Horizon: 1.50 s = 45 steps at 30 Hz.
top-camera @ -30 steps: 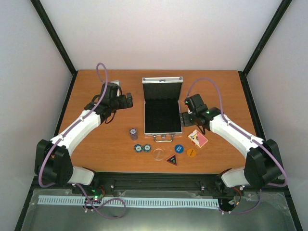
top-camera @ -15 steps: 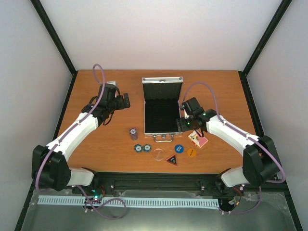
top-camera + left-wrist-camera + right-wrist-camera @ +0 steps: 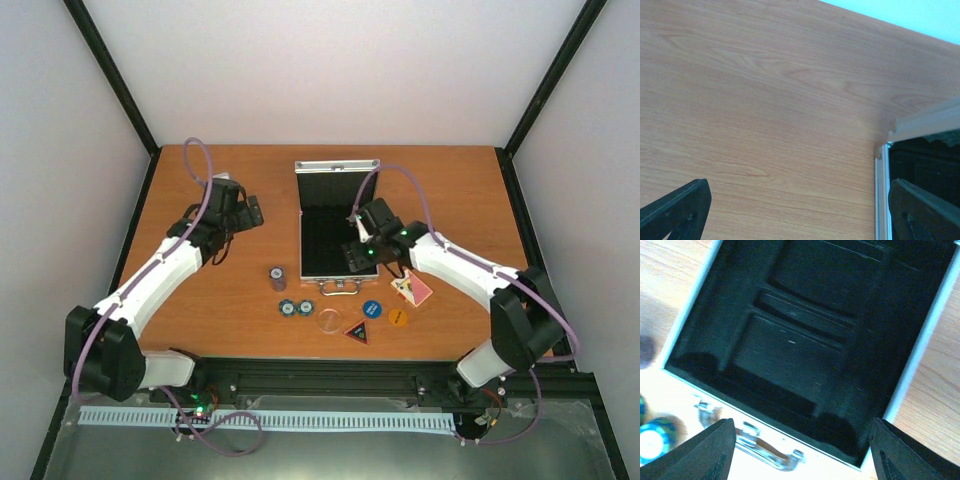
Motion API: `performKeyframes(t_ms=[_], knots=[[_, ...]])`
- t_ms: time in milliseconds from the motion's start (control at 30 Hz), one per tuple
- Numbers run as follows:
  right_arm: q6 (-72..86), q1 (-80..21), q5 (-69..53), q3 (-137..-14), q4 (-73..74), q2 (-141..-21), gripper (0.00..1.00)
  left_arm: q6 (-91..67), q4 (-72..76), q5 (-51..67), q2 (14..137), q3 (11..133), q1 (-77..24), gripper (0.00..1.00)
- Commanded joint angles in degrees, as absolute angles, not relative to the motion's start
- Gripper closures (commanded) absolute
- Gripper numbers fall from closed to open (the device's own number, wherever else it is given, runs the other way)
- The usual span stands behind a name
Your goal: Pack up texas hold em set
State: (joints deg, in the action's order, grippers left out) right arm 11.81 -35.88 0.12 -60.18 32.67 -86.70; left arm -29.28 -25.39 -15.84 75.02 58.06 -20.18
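spread and empty, the right gripper (image 3: 801, 442) hangs over the open black-lined silver aluminium case (image 3: 790, 350); a low sweep could shove it askew.

Left arm (image 3: 165, 265) extends toward upper left; left gripper (image 3: 248, 208) spread wide, empty. Right arm (image 3: 455, 262) bends toward centre; right gripper (image 3: 357, 252) parted, empty.
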Motion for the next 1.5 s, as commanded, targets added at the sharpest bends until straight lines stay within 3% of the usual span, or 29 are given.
performKeyframes(t_ms=[0, 433, 1467], knots=[[10.0, -39.6, -5.0, -65.3, 30.0, -90.4, 0.25, -35.3, -27.3, -17.3, 72.3, 57.6, -16.6, 0.00], [6.9, -51.3, -9.8, -82.4, 31.4, -107.7, 0.28, -37.3, -28.2, -17.9, 68.2, 54.0, -14.4, 0.00], [2.4, -56.3, -6.9, -95.9, 39.9, -120.1, 0.25, -35.3, -26.0, -18.6, 67.2, 53.6, -14.2, 0.00]])
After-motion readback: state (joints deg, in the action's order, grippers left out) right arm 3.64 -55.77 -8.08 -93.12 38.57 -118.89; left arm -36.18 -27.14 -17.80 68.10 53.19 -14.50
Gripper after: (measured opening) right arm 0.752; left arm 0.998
